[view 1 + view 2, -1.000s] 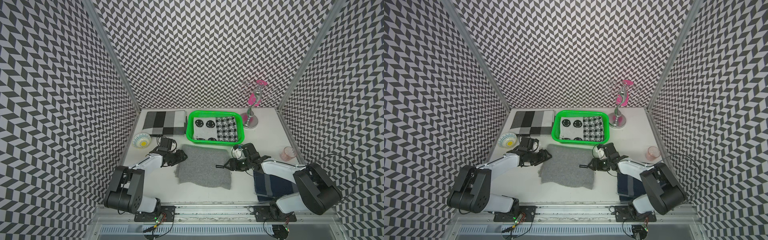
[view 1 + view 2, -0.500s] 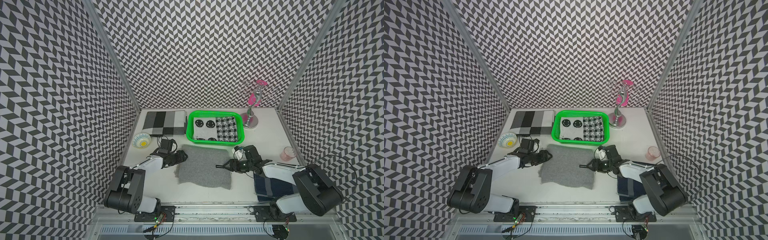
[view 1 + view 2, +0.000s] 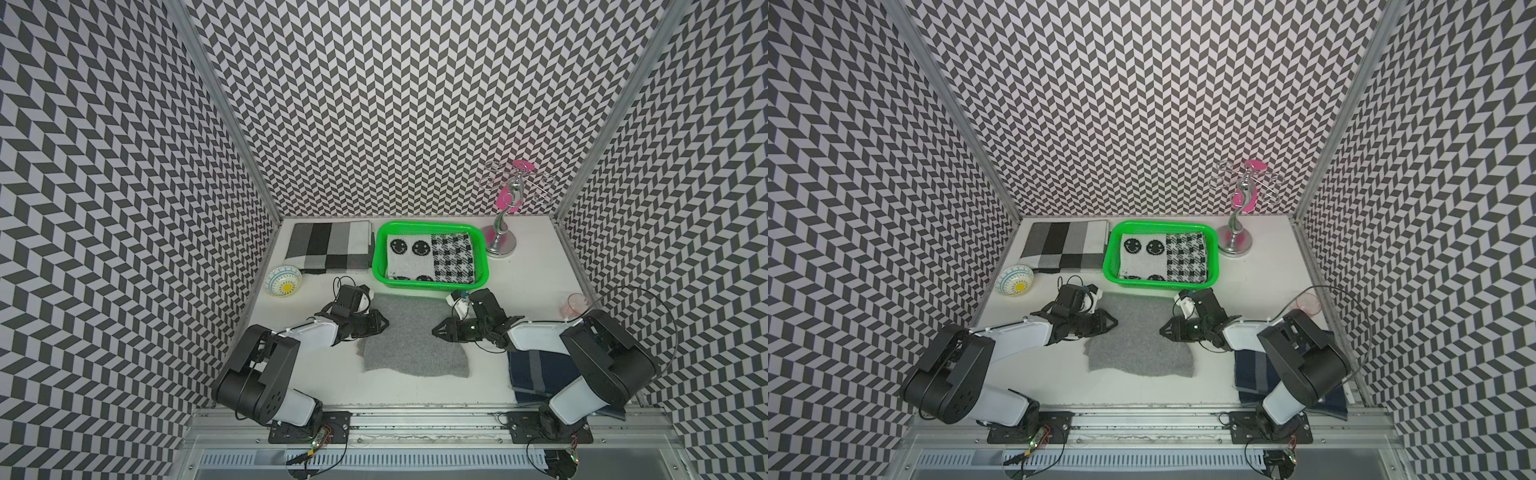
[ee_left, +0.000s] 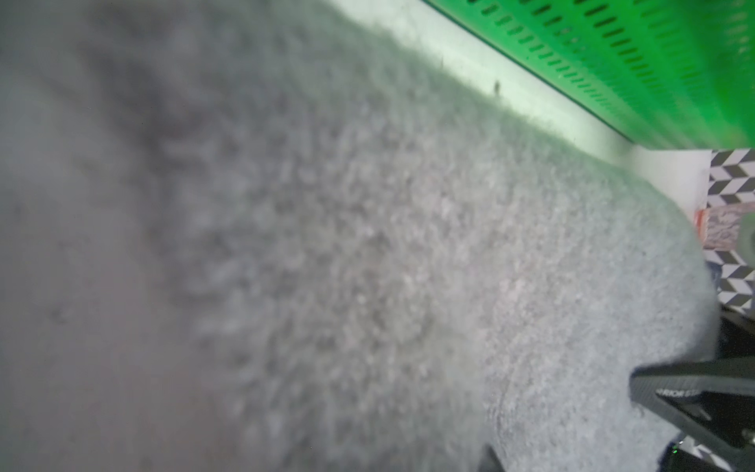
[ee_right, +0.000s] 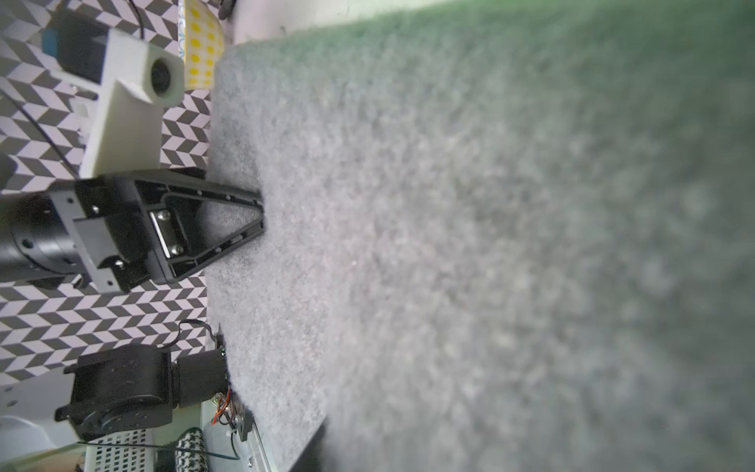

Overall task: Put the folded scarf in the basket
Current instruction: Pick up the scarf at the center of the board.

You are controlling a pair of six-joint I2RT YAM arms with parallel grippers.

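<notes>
Scarf [image 3: 415, 345] flat beside basket [image 3: 428, 285] | left gripper [image 3: 384, 323], right gripper [image 3: 434, 332] at opposite edges; closure unclear | lift level; clear near rim

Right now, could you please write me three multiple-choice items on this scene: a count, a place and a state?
1. How many folded cloths lie in the green basket? A none B two C four
2. Where is the grey scarf? A on the silver stand B between the left end effector and the right end effector C under the bowl
3. How does the grey scarf lie? A flat on the table B rolled into a tube C hanging over the edge
Key: 1 B, a smiley cloth and a houndstooth cloth sit side by side; 2 B, one end effector is at each side edge; 3 A, both top views show it spread out.
</notes>
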